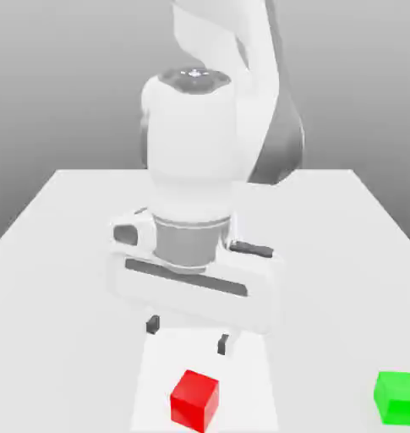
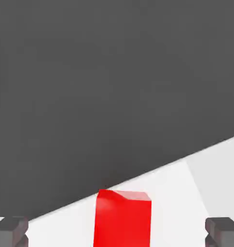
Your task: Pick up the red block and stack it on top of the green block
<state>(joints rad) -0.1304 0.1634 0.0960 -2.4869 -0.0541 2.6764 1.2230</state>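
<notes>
Red block (image 1: 194, 401) rests on a brighter white patch (image 1: 250, 397) of the pale worktop (image 1: 326, 279), turned at an angle to the patch's edges. Relative to that red block, the robot's fingers (image 1: 188, 335) are above it, spread wide apart and pinching nothing; the hand view shows the block between their two tips, touching neither. The green block (image 1: 398, 398) sits on the worktop well apart from the red block, off toward the exterior view's right. Nothing is stacked on the green block.
</notes>
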